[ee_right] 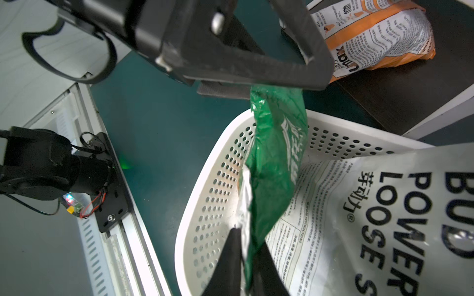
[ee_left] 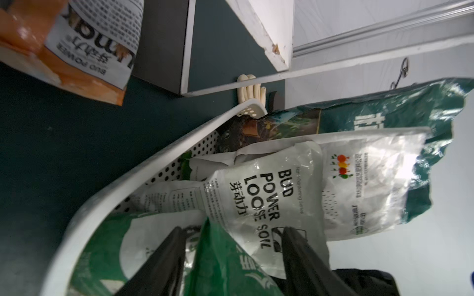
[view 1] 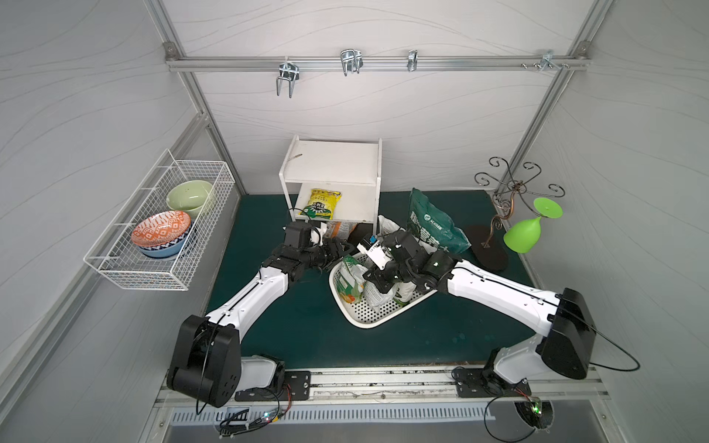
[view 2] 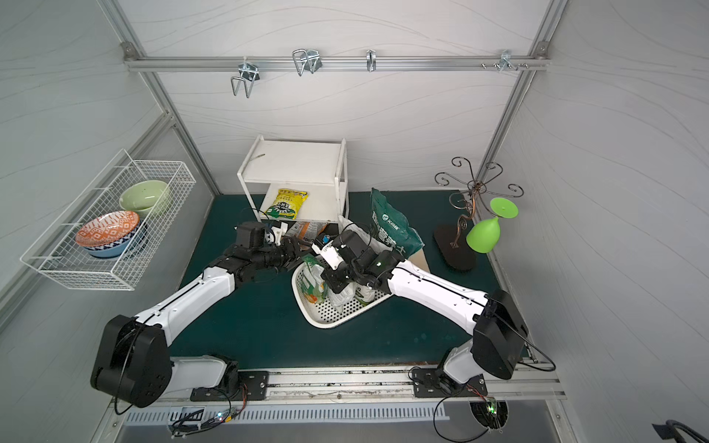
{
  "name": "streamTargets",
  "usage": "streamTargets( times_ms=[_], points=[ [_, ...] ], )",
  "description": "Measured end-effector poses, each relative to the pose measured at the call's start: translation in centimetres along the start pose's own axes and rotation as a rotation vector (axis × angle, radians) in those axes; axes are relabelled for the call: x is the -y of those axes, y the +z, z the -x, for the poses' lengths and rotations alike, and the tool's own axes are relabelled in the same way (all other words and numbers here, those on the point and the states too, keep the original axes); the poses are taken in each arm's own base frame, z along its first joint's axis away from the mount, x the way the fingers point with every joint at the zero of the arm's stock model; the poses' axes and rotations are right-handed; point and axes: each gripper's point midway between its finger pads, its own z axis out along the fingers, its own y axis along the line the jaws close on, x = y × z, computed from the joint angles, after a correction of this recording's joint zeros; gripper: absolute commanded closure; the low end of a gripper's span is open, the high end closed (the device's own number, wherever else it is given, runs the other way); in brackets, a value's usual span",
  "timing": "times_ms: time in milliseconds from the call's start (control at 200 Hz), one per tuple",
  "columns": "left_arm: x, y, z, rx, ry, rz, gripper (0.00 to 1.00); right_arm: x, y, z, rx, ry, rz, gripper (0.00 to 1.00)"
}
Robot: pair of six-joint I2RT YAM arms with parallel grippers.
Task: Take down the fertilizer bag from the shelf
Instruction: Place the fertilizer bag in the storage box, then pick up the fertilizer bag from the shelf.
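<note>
In both top views the left arm [view 1: 268, 284] hides most of the orange bag [view 1: 339, 229] low in the shelf [view 1: 333, 161] — the right gripper [ee_right: 247, 239], fingers [ee_right: 225, 261] cropped, may or may not pinch the green bag [ee_right: 272, 179].

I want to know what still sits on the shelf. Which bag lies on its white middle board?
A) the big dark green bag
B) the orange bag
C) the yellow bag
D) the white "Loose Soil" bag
C: in a top view the yellow bag lies on the white middle board of the shelf, while the orange bag lies lower, on the dark bottom panel.
</note>
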Motion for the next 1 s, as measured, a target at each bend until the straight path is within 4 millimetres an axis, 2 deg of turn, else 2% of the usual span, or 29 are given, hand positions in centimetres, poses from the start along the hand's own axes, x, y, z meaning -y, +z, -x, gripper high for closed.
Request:
streamTargets(
  times_ms=[115, 135, 230, 365, 450, 605, 745, 880, 1001],
  points=[
    [-0.1, -1.0, 1.3, 0.048, 0.012, 0.017, 0.26, 0.0, -0.1, 0.2, 0.007, -0.004, 0.001, 0.23],
    [-0.2, -1.2, 1.5, 0.055, 0.01, 0.019, 0.23, 0.0, -0.2, 0.2, 0.009, -0.007, -0.001, 0.21],
    [-0.1, -3.2, 2.9, 0.12, 0.01, 0.023, 0.19, 0.1, -0.8, 0.7, 0.028, -0.012, -0.008, 0.16],
    [-0.1, -7.0, 5.7, 0.253, 0.016, 0.022, 0.18, 0.9, -3.1, 2.2, 0.089, -0.023, -0.041, 0.12],
    [-0.6, -8.1, 6.8, 0.302, 0.019, 0.039, 0.18, 1.5, -5.1, 3.6, 0.144, -0.032, -0.071, 0.12],
    [-2.3, -7.4, 6.4, 0.296, 0.001, 0.069, 0.19, 2.8, -8.5, 5.0, 0.219, -0.043, -0.133, 0.1],
    [-6.3, -6.1, 5.2, 0.3, -0.056, 0.13, 0.19, 4.0, -10.7, 5.1, 0.251, -0.039, -0.188, 0.09],
    [-10.2, -4.7, 4.1, 0.336, -0.135, 0.155, 0.2, 5.0, -11.7, 4.5, 0.258, -0.027, -0.222, 0.08],
    [-12.4, -3.8, 4.3, 0.378, -0.188, 0.166, 0.21, 5.5, -11.8, 4.1, 0.251, -0.017, -0.234, 0.08]
  ],
)
